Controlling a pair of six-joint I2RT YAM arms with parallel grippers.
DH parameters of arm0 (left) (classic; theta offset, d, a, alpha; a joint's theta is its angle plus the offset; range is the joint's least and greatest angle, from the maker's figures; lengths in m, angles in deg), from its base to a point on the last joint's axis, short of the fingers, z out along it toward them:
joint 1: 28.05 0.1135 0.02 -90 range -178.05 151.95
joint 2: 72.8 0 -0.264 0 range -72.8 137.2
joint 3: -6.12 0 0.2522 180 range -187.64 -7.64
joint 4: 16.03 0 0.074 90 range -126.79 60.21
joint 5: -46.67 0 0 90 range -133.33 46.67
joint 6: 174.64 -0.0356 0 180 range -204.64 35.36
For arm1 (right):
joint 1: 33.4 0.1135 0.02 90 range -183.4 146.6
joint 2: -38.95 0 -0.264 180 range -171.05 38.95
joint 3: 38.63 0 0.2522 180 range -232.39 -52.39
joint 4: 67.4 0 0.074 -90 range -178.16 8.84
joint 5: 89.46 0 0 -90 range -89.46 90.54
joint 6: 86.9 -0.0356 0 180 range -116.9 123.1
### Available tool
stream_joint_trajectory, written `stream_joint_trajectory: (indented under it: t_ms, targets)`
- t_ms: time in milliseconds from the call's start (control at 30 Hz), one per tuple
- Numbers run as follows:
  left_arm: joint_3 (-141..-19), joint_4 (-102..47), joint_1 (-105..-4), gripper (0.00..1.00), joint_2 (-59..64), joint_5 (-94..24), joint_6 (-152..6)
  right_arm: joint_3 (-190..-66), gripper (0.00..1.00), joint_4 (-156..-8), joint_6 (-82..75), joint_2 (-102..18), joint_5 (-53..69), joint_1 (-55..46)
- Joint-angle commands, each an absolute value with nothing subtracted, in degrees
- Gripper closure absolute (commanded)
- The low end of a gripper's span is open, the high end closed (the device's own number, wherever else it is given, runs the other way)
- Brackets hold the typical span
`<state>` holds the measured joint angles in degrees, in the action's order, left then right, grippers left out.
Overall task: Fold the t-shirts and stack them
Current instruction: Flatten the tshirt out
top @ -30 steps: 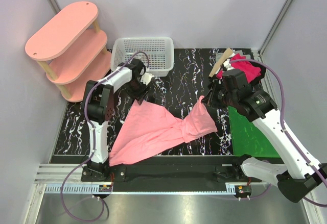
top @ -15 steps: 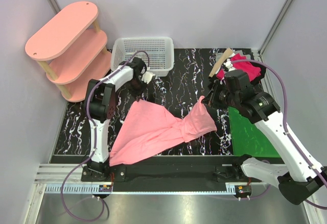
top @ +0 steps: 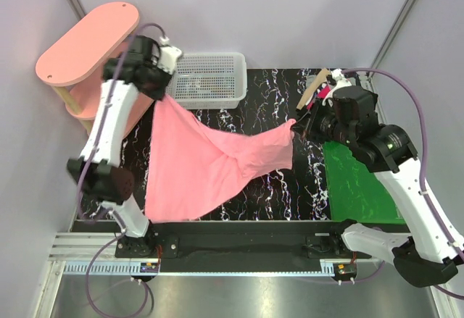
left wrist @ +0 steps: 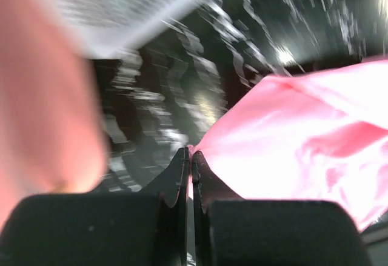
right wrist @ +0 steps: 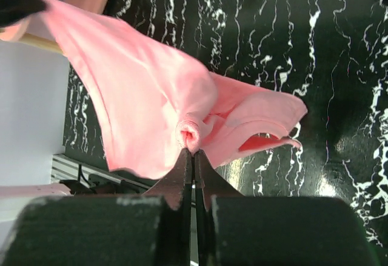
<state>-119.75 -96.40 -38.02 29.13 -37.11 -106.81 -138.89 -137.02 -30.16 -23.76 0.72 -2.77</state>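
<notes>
The light salmon-pink t-shirt [top: 206, 166] hangs spread between both grippers, its lower edge draped on the black marbled table [top: 268, 97]. My left gripper [top: 162, 92] is raised high near the basket and is shut on the shirt's far-left corner [left wrist: 303, 126]; its tips [left wrist: 191, 152] pinch the cloth edge. My right gripper [top: 295, 126] is shut on a bunched fold of the same shirt [right wrist: 139, 96], which sits right at its tips [right wrist: 193, 151]. A sliver of the magenta-red t-shirt [top: 321, 95] shows at the back right, mostly hidden by the right arm.
A white mesh basket [top: 239, 79] stands at the back of the table, close to the left gripper. The pale-pink oval shelf unit [top: 87, 43] is at the far left. A glossy green mat [top: 355, 187] lies under the right arm.
The left gripper shut on the pink shirt's corner and rose up and back to the left with it. The shirt now hangs stretched between the grippers. The right gripper rose slightly.
</notes>
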Motion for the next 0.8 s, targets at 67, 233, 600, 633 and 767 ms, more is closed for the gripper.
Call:
stream_joint_trajectory:
  t_ms: [67,233,600,633,767]
  targets:
    - [-122.43,-105.11,-36.57,1.0,14.49,-41.48,-108.81,-144.23,1.0,-139.95,-28.45,-21.08,-0.6,-2.99]
    - [-126.18,-108.35,-36.57,1.0,7.8,-47.89,-110.04,-153.1,1.0,-146.81,-26.61,-19.23,-3.59,-2.91]
    - [-135.35,-118.48,-36.57,1.0,-10.11,-50.88,-110.47,-161.82,1.0,-155.78,-31.52,-12.11,8.0,-2.99]
    - [-133.08,-118.48,-36.57,1.0,-11.44,-51.15,-111.0,-161.73,1.0,-155.96,-32.05,-11.59,8.79,-2.99]
    - [-129.55,-118.39,-36.57,1.0,-15.23,-50.54,-113.38,-163.05,1.0,-157.19,-34.69,-9.92,9.94,-2.99]
